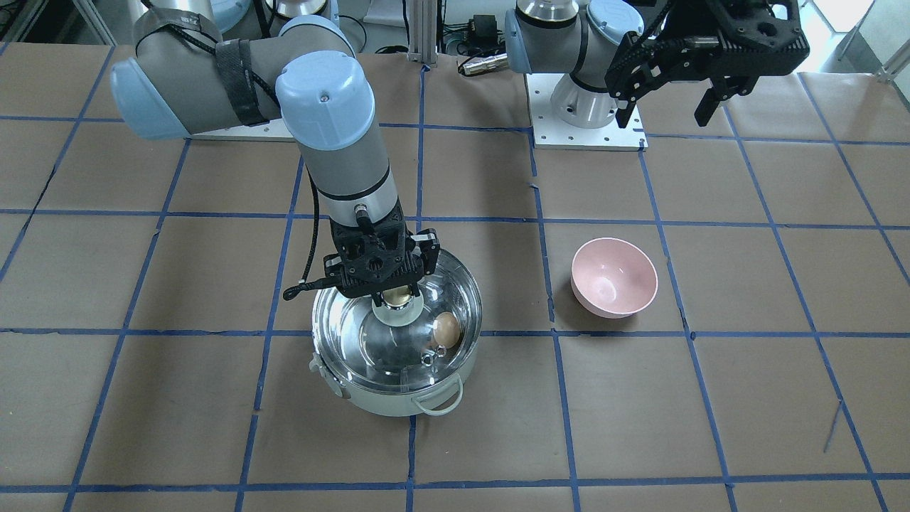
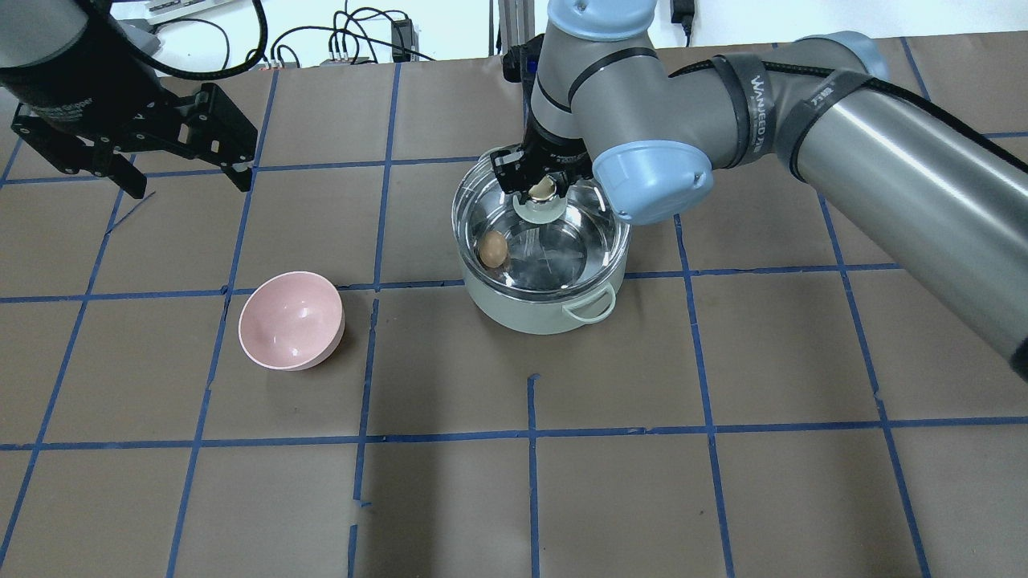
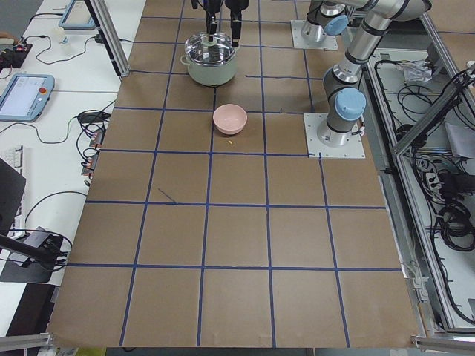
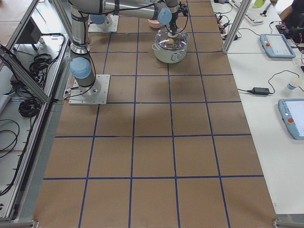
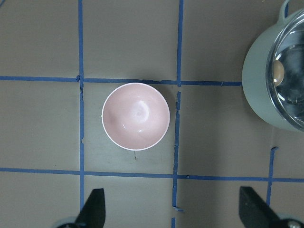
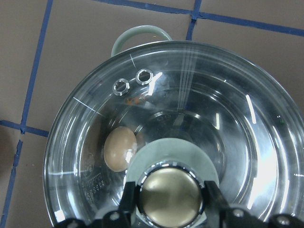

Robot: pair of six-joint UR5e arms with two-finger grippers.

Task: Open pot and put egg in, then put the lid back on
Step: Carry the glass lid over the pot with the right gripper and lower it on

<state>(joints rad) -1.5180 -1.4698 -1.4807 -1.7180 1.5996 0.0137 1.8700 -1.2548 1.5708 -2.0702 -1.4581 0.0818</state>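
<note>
The pale mint-green pot point(image 1: 387, 405) stands on the brown table, seen also in the overhead view point(image 2: 530, 313). The brown egg point(image 1: 446, 329) lies inside it on the steel bottom, visible through the glass point(image 2: 493, 248) point(image 6: 119, 148). The clear glass lid point(image 1: 355, 341) covers the pot's mouth; I cannot tell if it rests fully on the rim. My right gripper point(image 1: 398, 293) is shut on the lid's golden knob point(image 6: 171, 199), a finger on each side. My left gripper point(image 1: 665, 117) is open and empty, high above the table point(image 2: 189, 189).
An empty pink bowl point(image 1: 613, 276) sits on the table to the pot's side, directly below the left wrist camera point(image 5: 136, 116). Blue tape lines grid the brown table. The arm bases stand at the robot's edge of the table.
</note>
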